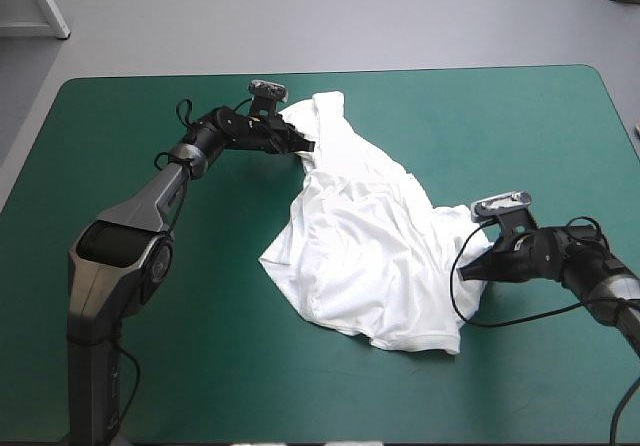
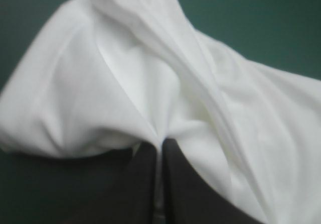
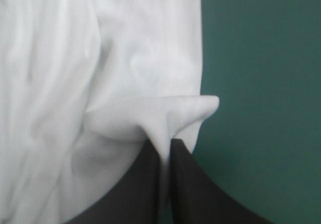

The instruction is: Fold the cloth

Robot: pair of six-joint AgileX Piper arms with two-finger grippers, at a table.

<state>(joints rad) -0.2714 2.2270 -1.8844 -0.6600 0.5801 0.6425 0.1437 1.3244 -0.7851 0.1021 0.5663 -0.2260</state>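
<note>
Counter [image 1: 120,366]: its teal-green cover is carrying the T-shirt [image 1: 360,256], which is lying crumpled and half spread across the middle, stretching from the near right toward the far edge.
My right fingers [image 3: 145,184]: I am pinching them all but closed on a fold at the T-shirt's near right edge, with white cloth peaking up between them.
My left fingers [image 2: 143,184]: I am clamping them nearly together on a bunch of cloth at the T-shirt's far end.

A table [image 1: 560,376] with a smooth teal-green cover [image 1: 250,366] and rounded far corners.
</note>
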